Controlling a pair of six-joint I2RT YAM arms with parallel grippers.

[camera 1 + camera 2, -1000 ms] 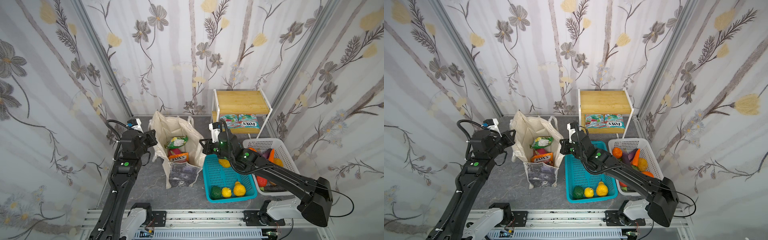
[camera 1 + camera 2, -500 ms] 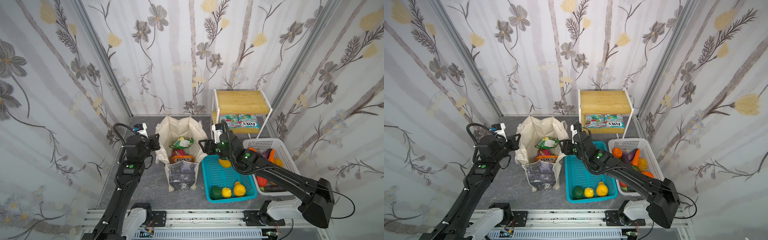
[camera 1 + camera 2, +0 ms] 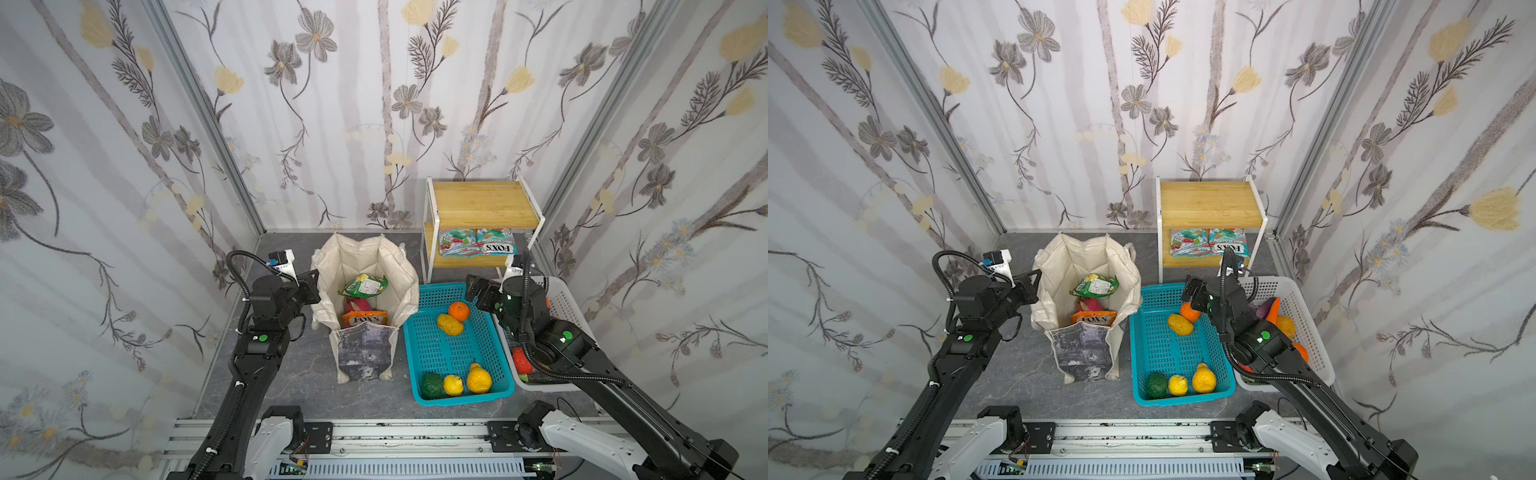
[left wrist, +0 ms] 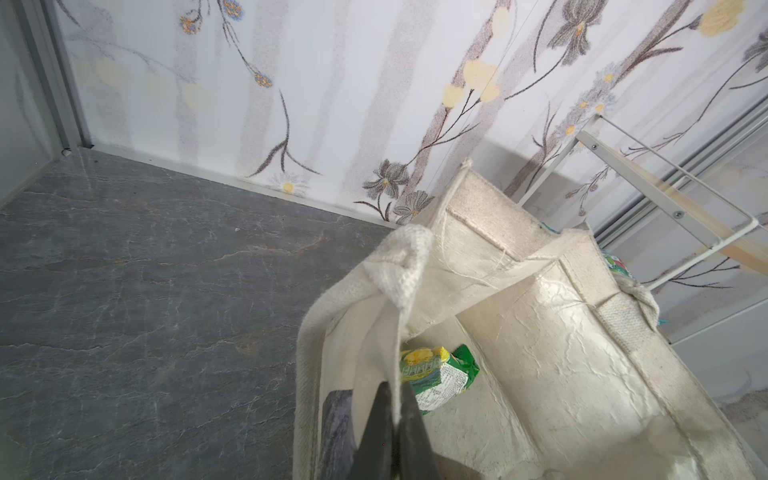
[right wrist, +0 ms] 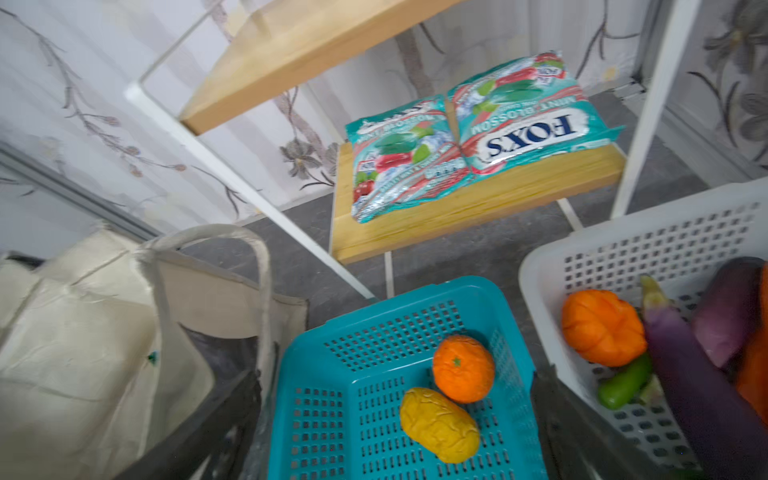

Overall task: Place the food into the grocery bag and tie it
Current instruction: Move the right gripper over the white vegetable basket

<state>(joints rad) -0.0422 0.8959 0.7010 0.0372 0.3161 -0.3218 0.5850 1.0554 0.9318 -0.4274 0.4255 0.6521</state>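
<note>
Should anything bite first, my money's on the wooden rack (image 3: pixel 484 203), the biggest piece in here. Two teal snack packets (image 5: pixel 465 133) lie on its lower board, tucked under the top one, and an arm reaching in for them could well clip the white frame.

Next down, the grocery bag (image 3: pixel 361 259). It stands left of the baskets with its mouth open, and a green packet (image 3: pixel 365 286), a pink fruit (image 3: pixel 357 305) and an orange packet (image 3: pixel 365 319) are inside. It's soft canvas, propped at one side only, so I'd expect it to sag or fold shut if that hold slips. Its loose handle (image 5: pixel 264 299) loops up right beside the teal basket (image 3: pixel 409 361), ready to snag a passing finger.

That teal basket looks like light plastic and might skid if nudged. The white basket (image 3: pixel 1316 353) sits just beside it, piled with vegetables and half hidden under the right arm.

Now the small stuff: an orange (image 5: pixel 463 368) and a lumpy yellow fruit (image 5: pixel 438 424), close together. Both are rounded, so an off-centre squeeze could send one rolling.

The right gripper (image 3: pixel 1192 291) hangs above them, jaws spread wide, nothing in it. The left gripper (image 4: pixel 392 390) is pinched tight on the bag's rim, cloth between the fingers. A thin bite, I reckon.
</note>
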